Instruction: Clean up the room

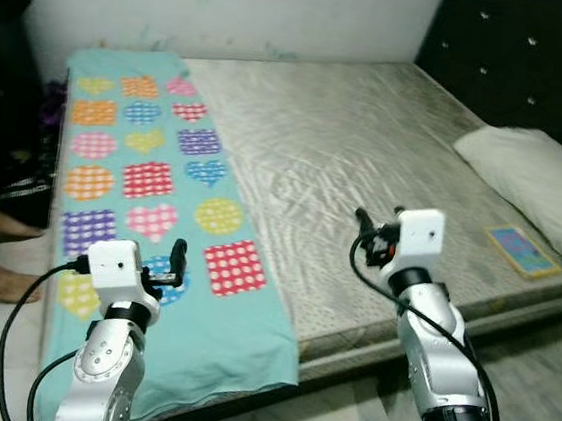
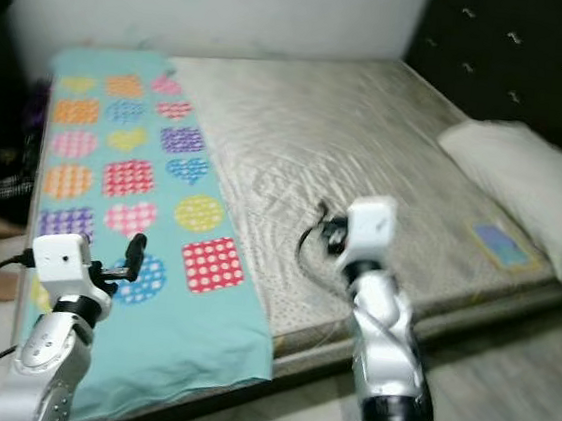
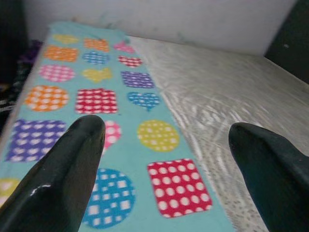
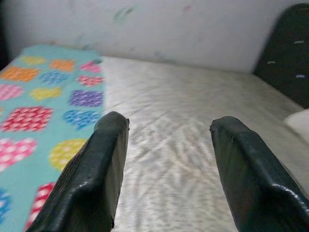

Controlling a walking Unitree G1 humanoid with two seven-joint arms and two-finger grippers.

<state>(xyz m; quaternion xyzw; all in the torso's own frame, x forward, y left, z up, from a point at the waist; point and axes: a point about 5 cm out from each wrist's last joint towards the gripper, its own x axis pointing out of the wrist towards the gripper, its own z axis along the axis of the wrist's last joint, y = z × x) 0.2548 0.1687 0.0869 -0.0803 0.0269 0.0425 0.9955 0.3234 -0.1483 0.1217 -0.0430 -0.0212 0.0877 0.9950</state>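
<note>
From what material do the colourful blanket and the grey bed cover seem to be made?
The blanket looks like soft, matte fleece or cotton: its printed hearts and dotted squares show no shine. The bed cover looks like a satin-like woven fabric, since its creases catch light with a slight sheen. Neither can be told for certain.

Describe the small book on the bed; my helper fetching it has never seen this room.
Start at the bed and go to its dark headboard end, where a white pillow lies. The book lies flat beside the pillow, near the mattress edge: thin, rectangular, the one blue cover on grey sheet.
</note>
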